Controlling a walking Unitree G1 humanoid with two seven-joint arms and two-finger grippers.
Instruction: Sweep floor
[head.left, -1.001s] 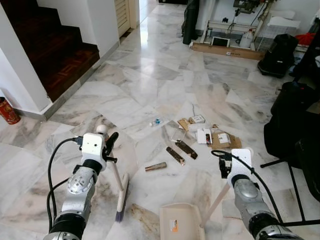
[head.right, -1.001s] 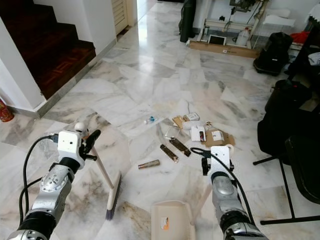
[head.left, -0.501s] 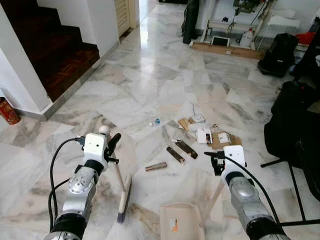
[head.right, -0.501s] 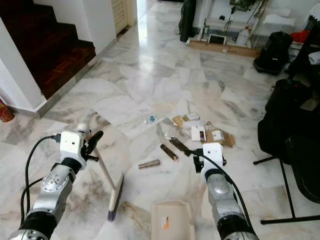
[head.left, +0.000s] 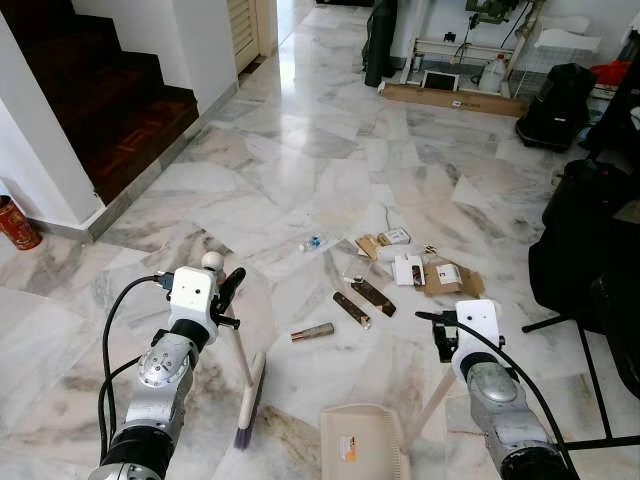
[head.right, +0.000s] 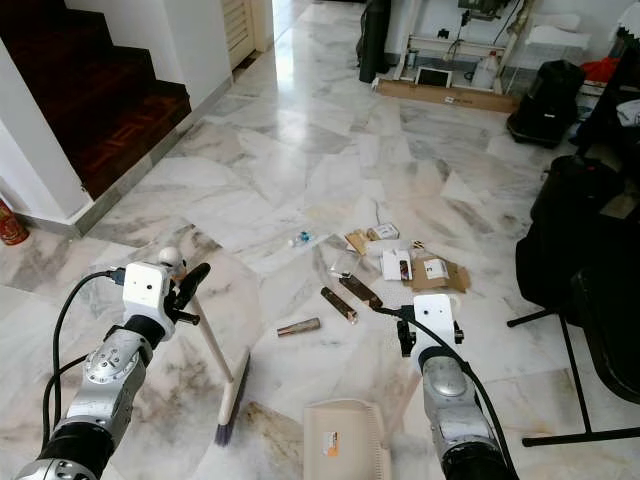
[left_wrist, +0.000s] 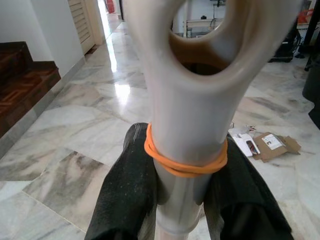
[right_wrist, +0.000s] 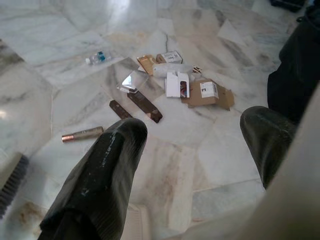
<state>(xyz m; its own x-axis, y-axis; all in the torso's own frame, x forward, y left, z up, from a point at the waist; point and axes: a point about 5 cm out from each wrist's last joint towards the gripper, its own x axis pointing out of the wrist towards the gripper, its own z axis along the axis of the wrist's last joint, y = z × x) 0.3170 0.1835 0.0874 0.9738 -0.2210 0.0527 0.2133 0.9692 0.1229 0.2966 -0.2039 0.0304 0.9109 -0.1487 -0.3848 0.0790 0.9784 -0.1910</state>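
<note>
My left hand (head.left: 222, 290) pinches the broom (head.left: 247, 380), its head resting on the marble floor (head.left: 300, 160). Litter (head.left: 400, 270) lies ahead. My right hand (head.right: 430, 330) clamps the dustpan (head.left: 362, 440) handle.

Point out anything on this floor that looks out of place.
Litter is strewn over the marble floor: a small plastic bottle, flattened cardboard, white packets, two dark strips and a brown tube. The left pincer holds a broom, with the dustpan on the right arm's side, short of the litter.
</note>
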